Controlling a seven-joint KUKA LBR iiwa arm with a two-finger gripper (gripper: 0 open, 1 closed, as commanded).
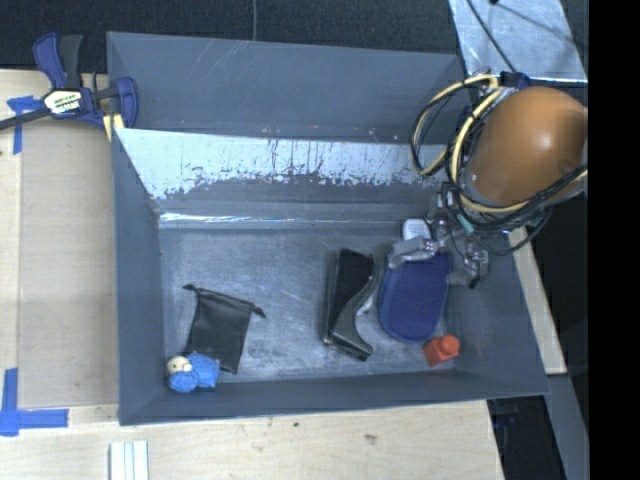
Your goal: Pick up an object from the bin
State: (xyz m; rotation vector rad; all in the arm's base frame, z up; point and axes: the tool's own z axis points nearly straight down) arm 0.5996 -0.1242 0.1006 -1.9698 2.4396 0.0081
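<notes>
My gripper (424, 247) hangs at the right side of the bin, below the arm's orange dome. It is right at the upper end of a dark blue oval pouch-like thing (410, 303) that lies lengthwise on the bin floor. Whether it touches the blue thing I cannot tell. Against the blue thing's left side leans a black and grey flat block (347, 303). A small red-orange piece (441, 348) lies just below the blue thing, near the bin's front right corner.
A black cloth pouch (220, 330) lies at the front left of the bin floor, with a small blue and white toy (193, 373) in the corner beside it. The sloped bin walls rise close on the gripper's right and behind it.
</notes>
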